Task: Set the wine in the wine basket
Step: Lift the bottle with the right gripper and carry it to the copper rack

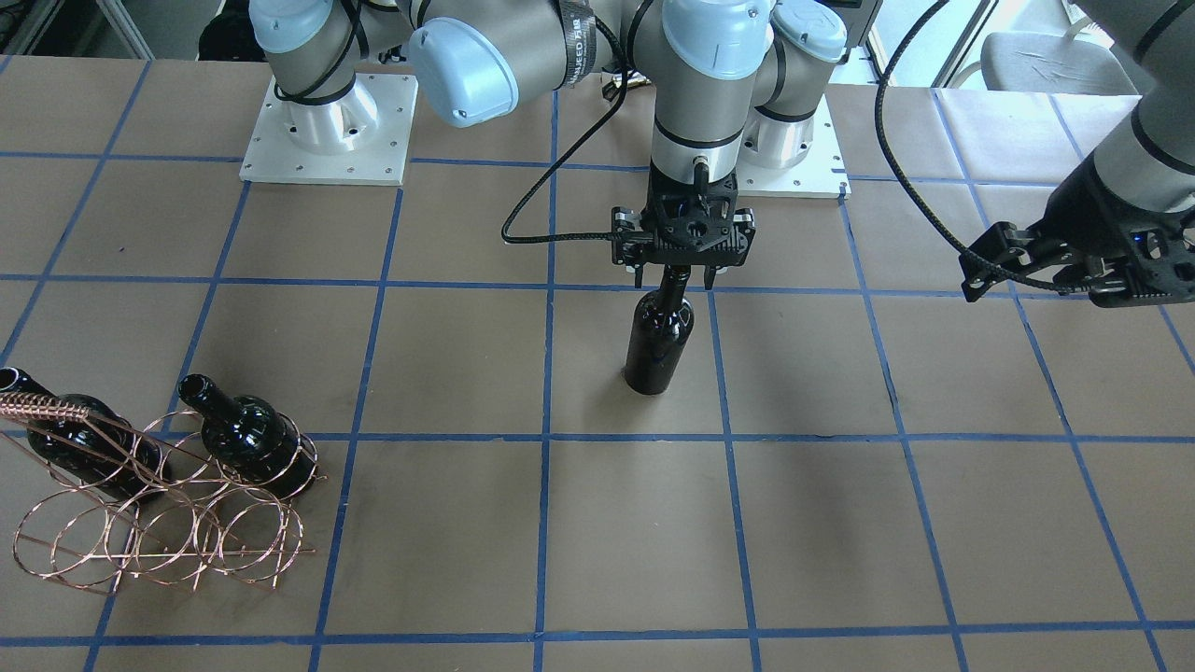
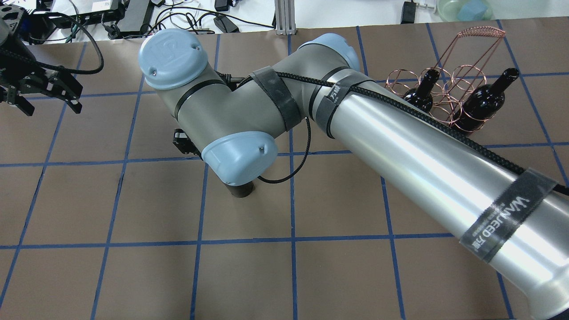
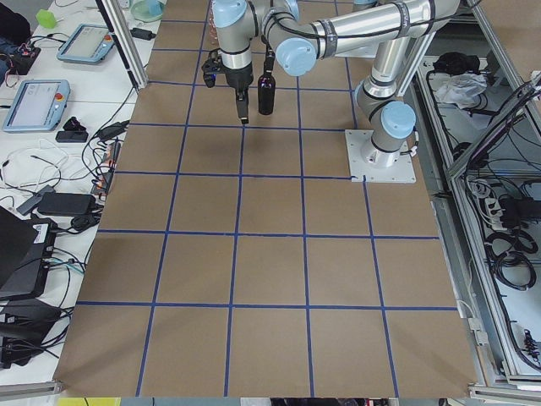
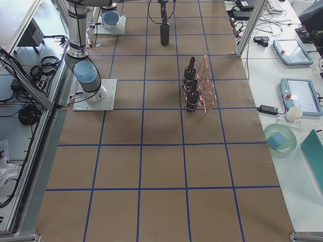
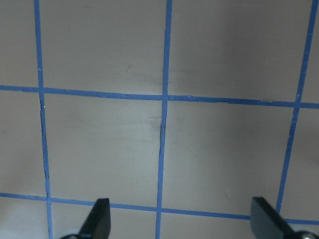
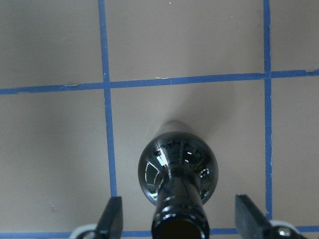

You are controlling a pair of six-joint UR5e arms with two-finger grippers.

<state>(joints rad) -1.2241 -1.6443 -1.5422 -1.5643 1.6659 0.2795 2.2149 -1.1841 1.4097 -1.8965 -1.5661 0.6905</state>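
Observation:
A glossy black wine bottle [image 1: 658,336] stands upright mid-table. My right gripper [image 1: 674,277] hangs straight over it, its jaws on either side of the neck. In the right wrist view the fingers [image 6: 112,217] stand well clear of the neck of the bottle [image 6: 178,172], so the gripper [image 6: 182,215] is open. The copper wire wine basket [image 1: 159,509] holds two more black bottles [image 1: 247,434] [image 1: 70,434] and also shows in the overhead view [image 2: 453,80]. My left gripper [image 2: 49,95] is open and empty, far from the bottle, with bare table below it [image 5: 182,219].
The table is brown paper with a blue tape grid [image 1: 551,439]. The two arm bases [image 1: 327,131] stand at the robot's side. My right arm's big link [image 2: 422,164] hides most of the standing bottle in the overhead view. Cables and tablets lie beyond the table edges.

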